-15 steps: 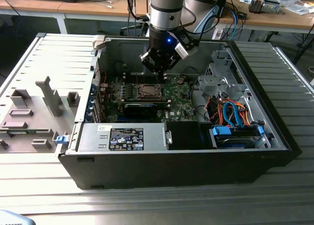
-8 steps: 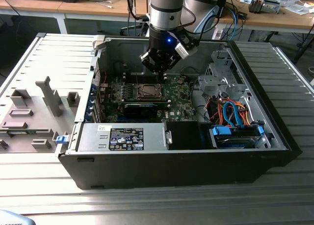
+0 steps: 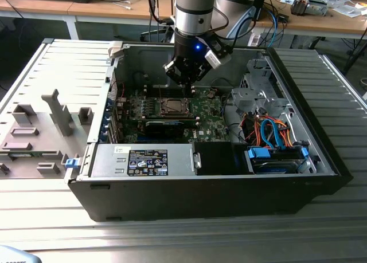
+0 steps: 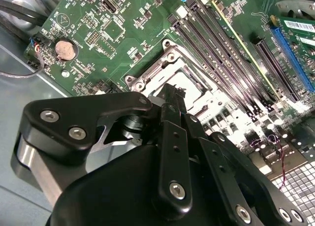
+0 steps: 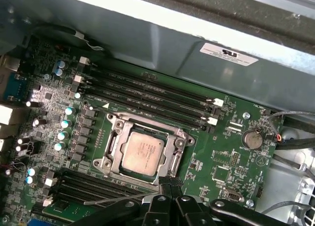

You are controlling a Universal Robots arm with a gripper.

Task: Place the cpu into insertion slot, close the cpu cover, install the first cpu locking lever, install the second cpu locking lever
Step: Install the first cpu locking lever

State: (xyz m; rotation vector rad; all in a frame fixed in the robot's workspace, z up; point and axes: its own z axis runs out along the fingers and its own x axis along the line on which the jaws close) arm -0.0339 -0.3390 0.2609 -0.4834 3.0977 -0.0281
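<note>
The cpu (image 5: 142,152) was seen already seated in the insertion slot (image 5: 114,121), its silver-grey top lying flat and square within the metal rim. The cpu cover (image 5: 173,147) appeared lowered over it, the chip's top showing through the cut window, presumably so that the frame could press down evenly on the chip's edges. Whether either locking lever had been latched could not be told.

In the first wrist view the claw (image 5: 167,186) was found at about six o'clock from the socket, its tips drawn together and empty, hovering just beside the socket's near edge. Such a narrow, closed tip would suit pushing a thin lever or a frame edge rather than gripping anything, which probably explains the posture. In the second wrist view the fingers (image 4: 172,117) were seen closed in a single narrow blade directly over the socket's rim; actual contact could not be judged.

In the exterior view the arm was seen reaching straight down into the open computer case (image 3: 321,154), which lay on its side on the table (image 3: 172,240) so that the motherboard (image 3: 206,111) faced upward. There the socket lay at roughly seven o'clock from the claw.
</note>
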